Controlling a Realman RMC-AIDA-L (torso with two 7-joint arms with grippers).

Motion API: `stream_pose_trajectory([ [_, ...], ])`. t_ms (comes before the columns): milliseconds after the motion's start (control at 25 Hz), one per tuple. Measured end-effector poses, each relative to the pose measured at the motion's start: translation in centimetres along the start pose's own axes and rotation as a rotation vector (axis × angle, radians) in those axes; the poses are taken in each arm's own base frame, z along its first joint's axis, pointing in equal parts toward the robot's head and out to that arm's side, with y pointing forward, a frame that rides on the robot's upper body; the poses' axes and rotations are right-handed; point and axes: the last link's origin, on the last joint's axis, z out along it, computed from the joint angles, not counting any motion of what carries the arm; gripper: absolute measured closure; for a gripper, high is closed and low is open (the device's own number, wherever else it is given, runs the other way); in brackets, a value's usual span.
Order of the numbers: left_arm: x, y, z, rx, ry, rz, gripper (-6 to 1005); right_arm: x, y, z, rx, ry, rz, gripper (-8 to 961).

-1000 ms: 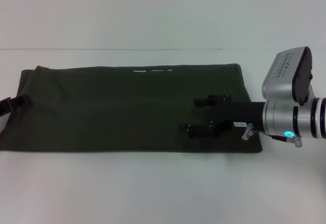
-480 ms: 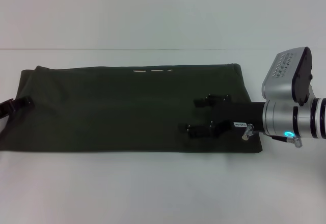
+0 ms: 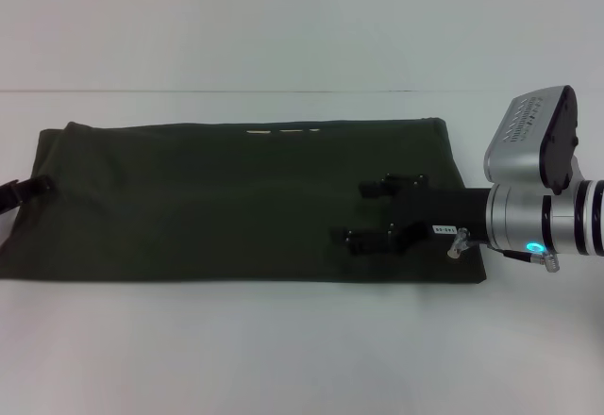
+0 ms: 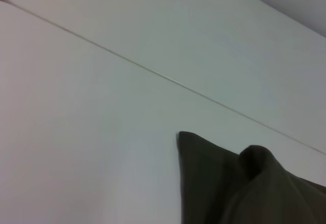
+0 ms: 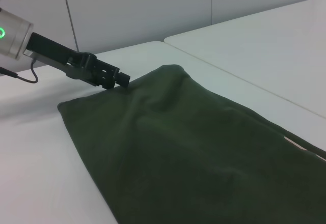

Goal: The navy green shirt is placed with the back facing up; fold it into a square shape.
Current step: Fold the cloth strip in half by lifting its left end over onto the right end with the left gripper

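Navy green shirt [image 3: 236, 203] lay mid-table as a long folded band. Right gripper [image 3: 382, 215], fingers spread, hovered over its 3 o'clock end; left gripper [image 3: 28, 191] at 9 o'clock edge, finger state unclear. Judged step: final crosswise fold; next needs pinching one end.

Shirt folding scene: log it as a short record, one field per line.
shirt: dark green shirt lying flat as a long folded band on the white table
left gripper: left gripper at the shirt's left edge, touching the cloth
right gripper: right gripper over the shirt's right part, open
fold state: not yet square
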Motion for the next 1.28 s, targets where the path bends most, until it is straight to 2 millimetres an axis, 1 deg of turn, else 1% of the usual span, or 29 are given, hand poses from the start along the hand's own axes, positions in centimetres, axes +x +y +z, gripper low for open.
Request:
stream_pose_trajectory([
  [1280,-0.62,-0.08,0.04,0.006,-0.006,0.006,319,-0.03,0.0,0.02,0.0,0.002,-0.002,28],
])
